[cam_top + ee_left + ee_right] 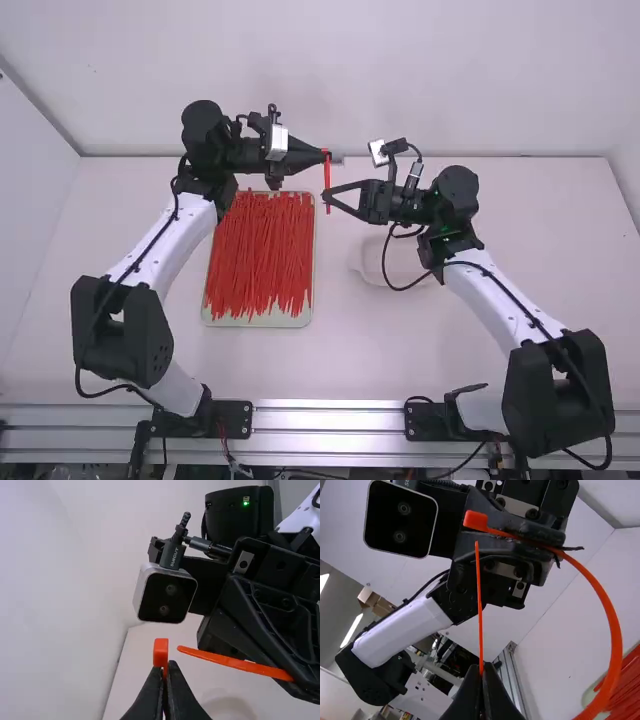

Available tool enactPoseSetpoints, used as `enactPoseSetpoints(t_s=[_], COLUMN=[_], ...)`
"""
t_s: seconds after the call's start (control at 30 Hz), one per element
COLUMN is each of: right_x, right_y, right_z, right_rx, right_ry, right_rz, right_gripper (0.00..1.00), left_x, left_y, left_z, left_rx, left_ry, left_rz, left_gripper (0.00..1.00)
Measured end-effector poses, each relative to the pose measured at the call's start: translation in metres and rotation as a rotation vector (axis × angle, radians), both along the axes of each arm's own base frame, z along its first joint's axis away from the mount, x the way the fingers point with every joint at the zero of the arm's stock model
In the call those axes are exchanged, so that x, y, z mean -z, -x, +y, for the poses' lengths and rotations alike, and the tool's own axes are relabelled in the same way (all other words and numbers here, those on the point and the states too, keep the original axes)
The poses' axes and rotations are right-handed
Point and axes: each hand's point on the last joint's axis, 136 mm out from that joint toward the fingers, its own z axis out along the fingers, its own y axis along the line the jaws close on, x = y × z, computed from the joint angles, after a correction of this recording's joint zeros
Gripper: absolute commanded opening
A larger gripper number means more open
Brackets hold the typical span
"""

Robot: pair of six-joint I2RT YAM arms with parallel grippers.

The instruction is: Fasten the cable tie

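Observation:
A single red cable tie [326, 182] hangs in the air between the two grippers, above the far end of the tray. My left gripper [321, 156] is shut on the tie's square head [160, 652]; in the left wrist view its fingers [152, 690] meet just below the head. My right gripper [329, 198] is shut on the thin tail [478, 605], whose tip points up toward the head [475, 519]. The strap bends round in a wide loop [615, 630] from head to tail.
A flat tray [258, 320] piled with many red cable ties [262, 252] lies left of the table's middle, beneath the left arm. A black cable [388, 262] droops from the right arm. The white table [560, 230] stretches right of the tray; walls close the back and left.

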Motion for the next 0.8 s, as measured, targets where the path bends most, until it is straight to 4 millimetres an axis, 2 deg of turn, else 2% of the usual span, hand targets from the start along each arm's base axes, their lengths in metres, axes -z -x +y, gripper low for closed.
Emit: enactPoseSetpoints(t_s=[0.8], right_x=[-0.0016], right_y=[-0.0051], right_z=[0.0003], right_rx=[0.030], right_ry=[-0.010], right_rz=[0.015], right_gripper=[0.00], left_x=[0.0005], left_y=[0.0023], left_z=[-0.0019], left_rx=[0.012], left_ry=[-0.002], left_rz=[-0.004], left_gripper=[0.02])
